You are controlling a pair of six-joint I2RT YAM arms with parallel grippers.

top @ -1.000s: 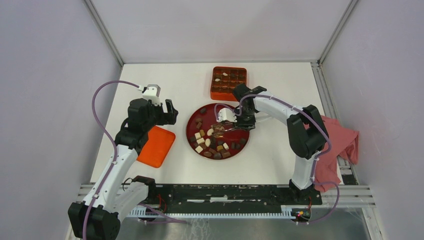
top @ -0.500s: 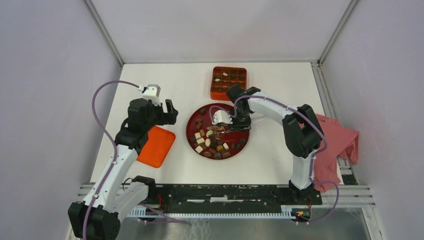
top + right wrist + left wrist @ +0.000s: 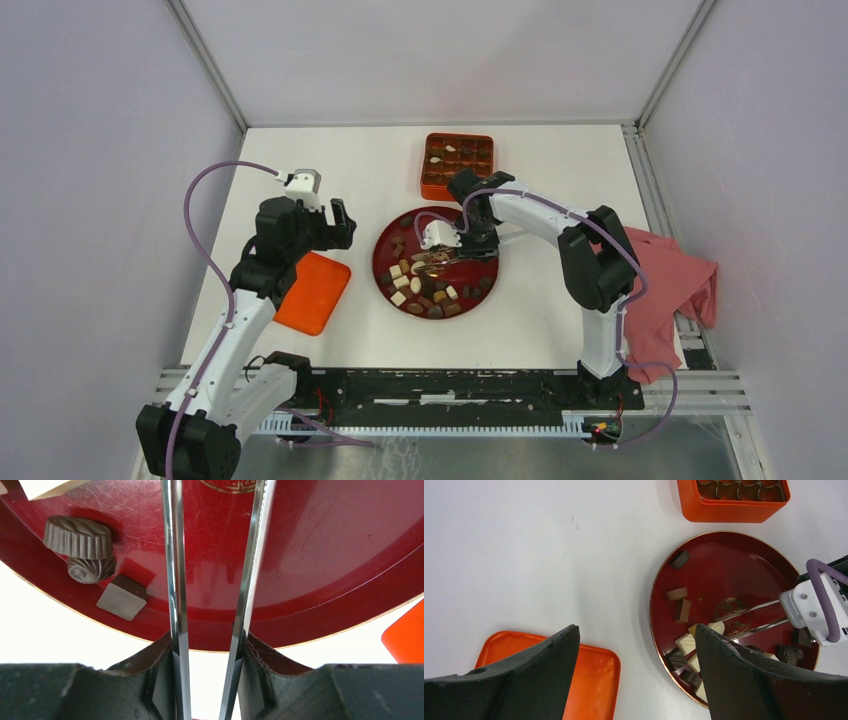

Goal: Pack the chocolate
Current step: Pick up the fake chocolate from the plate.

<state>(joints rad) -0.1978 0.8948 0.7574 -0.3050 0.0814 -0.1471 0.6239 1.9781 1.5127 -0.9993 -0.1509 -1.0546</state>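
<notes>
orange lid (image 3: 312, 292) under left gripper (image 3: 636, 645) (agape) | pink cloth (image 3: 680, 290) — possibly off-table

The top camera sits above and behind my two bases and looks down from far on the whole white table (image 3: 560, 310), with the round dark red lacquer plate (image 3: 488, 272) near the middle. The camera on my left wrist looks slantwise down from a middle height between my black left fingers (image 3: 744, 680) and shares this same plate (image 3: 744, 555) with the top view. The camera on my right wrist is very close and low, looking along my long metal tongs (image 3: 172, 555) over the plate surface (image 3: 325, 545).
</notes>
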